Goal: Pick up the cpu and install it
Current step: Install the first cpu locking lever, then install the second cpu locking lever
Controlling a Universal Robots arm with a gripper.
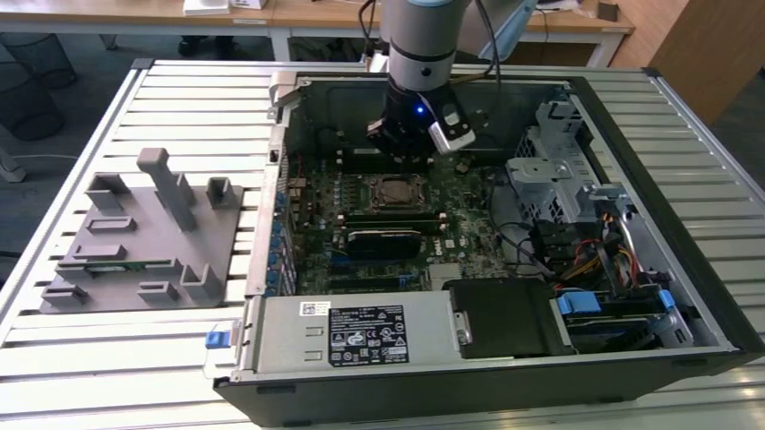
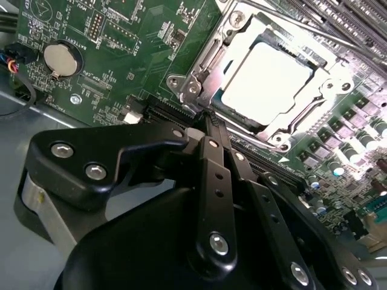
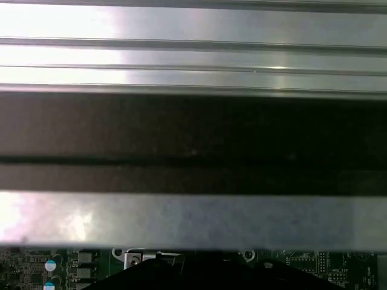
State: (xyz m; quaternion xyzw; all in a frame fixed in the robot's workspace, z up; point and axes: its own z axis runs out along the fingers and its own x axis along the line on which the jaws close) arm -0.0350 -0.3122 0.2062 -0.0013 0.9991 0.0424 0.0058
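Gripper (image 1: 407, 143), jaws pressed together and empty, hung above the socket (image 1: 392, 192) at frame centre; the cpu (image 2: 266, 81) sat in that socket.

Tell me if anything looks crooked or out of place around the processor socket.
Nothing stands out. The cpu lies flat and square inside the socket frame, and the gripper is above the board beside it, holding nothing.

Exterior view: high, overlooking case (image 1: 502, 224); wrist views close.
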